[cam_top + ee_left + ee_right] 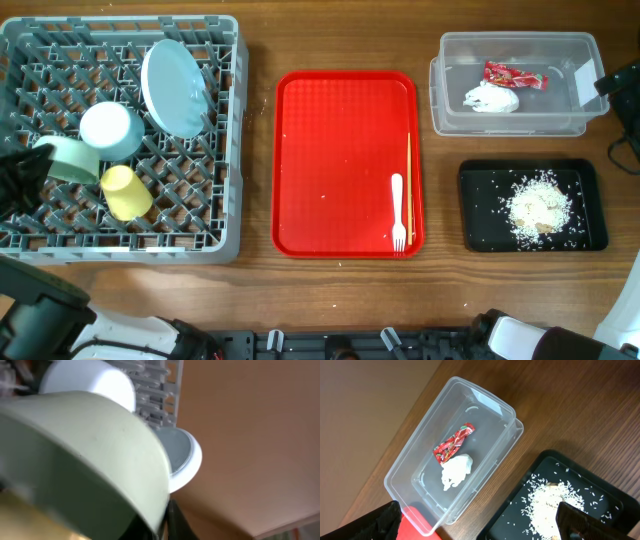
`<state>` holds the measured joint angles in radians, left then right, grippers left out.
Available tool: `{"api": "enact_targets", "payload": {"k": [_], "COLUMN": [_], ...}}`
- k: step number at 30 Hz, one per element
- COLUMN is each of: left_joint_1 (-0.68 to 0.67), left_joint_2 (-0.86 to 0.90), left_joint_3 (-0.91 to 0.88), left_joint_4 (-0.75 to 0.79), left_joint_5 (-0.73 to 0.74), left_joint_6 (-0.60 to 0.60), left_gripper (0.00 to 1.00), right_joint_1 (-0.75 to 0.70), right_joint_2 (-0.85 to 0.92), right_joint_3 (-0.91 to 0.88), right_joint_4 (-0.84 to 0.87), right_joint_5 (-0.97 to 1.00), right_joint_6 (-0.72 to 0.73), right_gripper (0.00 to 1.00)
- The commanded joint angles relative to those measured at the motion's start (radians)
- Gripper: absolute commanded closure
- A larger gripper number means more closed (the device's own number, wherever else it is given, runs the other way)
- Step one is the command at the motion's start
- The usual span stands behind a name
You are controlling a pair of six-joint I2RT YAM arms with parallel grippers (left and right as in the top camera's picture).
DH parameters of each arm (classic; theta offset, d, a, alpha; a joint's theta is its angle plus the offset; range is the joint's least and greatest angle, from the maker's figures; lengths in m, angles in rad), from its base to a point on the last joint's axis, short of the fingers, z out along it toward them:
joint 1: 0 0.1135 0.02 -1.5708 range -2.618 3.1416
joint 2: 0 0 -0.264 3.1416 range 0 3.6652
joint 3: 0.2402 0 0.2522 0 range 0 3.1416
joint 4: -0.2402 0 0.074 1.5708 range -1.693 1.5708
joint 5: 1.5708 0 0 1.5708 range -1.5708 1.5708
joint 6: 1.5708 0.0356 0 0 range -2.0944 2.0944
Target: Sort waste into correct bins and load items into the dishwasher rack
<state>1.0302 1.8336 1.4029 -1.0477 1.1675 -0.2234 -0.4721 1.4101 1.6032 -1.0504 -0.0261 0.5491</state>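
Overhead: the grey dishwasher rack [232, 150] holds the pale blue plate [175, 87], pale blue bowl [111, 130] and yellow cup [126, 192]. The left gripper [22, 178] holds the light green saucer-bowl over the rack. The white fork [398, 212] and chopsticks [409, 185] lie on the red tray [330, 120].
Left wrist: the saucer-bowl fills much of the frame's left half; its rim is in the grip.
Right wrist: the right gripper [485, 522] is spread wide and empty over the clear tub [405, 465], which contains the red wrapper [452, 443] and tissue [455, 472]. Rice crumbs [552, 505] are in the black tray [517, 517]

Brown wood-grain table [340, 290], horizontal planks, even soft light, faint shadows

We see the white fork [397, 212] and chopsticks [410, 188] side by side (nearly touching), rightward on the red tray [330, 150].
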Motion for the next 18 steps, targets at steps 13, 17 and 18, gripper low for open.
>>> {"api": "enact_targets", "payload": {"k": [13, 17, 18], "left_joint_1": [0.192, 0.192, 0.192], "left_joint_2": [-0.021, -0.087, -0.111], "left_joint_3": [-0.006, 0.008, 0.011], "left_joint_4": [-0.180, -0.238, -0.252], "left_joint_5": [-0.247, -0.359, -0.396], "left_joint_6": [0.011, 0.011, 0.011], "left_gripper": [0.53, 0.85, 0.96], "right_joint_1": [0.000, 0.000, 0.000], "right_joint_2": [0.006, 0.006, 0.006], "right_joint_3": [-0.001, -0.001, -0.001], "right_joint_4": [0.002, 0.002, 0.002], "right_joint_5": [-0.002, -0.002, -0.002], "right_joint_6": [0.004, 0.004, 0.004], "right_gripper": [0.00, 0.00, 0.00]}}
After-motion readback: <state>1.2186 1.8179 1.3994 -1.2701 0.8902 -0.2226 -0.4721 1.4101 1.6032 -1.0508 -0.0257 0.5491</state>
